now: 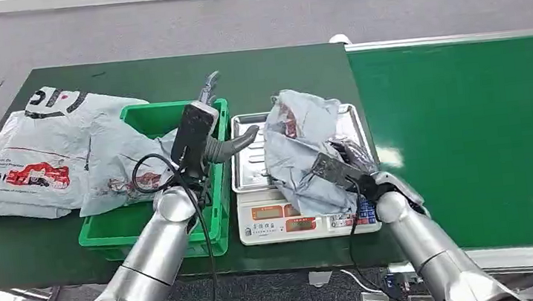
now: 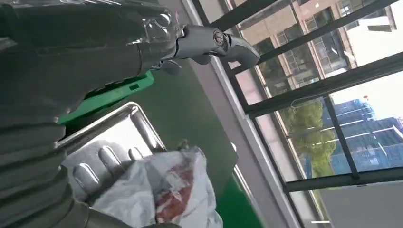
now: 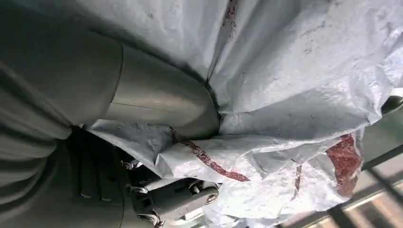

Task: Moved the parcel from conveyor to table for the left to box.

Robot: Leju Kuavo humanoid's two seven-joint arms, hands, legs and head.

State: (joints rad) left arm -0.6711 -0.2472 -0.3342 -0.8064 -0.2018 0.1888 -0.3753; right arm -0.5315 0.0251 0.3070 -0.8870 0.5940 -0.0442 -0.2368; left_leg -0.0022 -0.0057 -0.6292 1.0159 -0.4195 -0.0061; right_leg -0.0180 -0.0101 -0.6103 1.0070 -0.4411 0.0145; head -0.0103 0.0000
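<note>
Low and right of centre in the head view, the right hand grips a crumpled grey parcel, its thumb pressed into the plastic in the right wrist view. The parcel rests on the steel tray of a white scale at the middle of the frame, on the dark green counter. It is already off the conveyor, the bright green belt on the right, so the carry looks done or nearly so; letting go appears to be what is left for this hand.

Just left of the scale, the left hand hovers above the edge of a green bin, fingers spread and holding nothing, its thumb pointing toward the parcel. Picking the parcel up and putting it in the bin seems to be the step not yet begun.

Further left, another grey parcel hangs partly over the bin's wall, and a larger one lies flat at the left edge of the counter. A black cable loops over the left wrist. The draped parcel takes up part of the bin's opening and may crowd the drop; the tray's raised rim sits close between the two hands.
</note>
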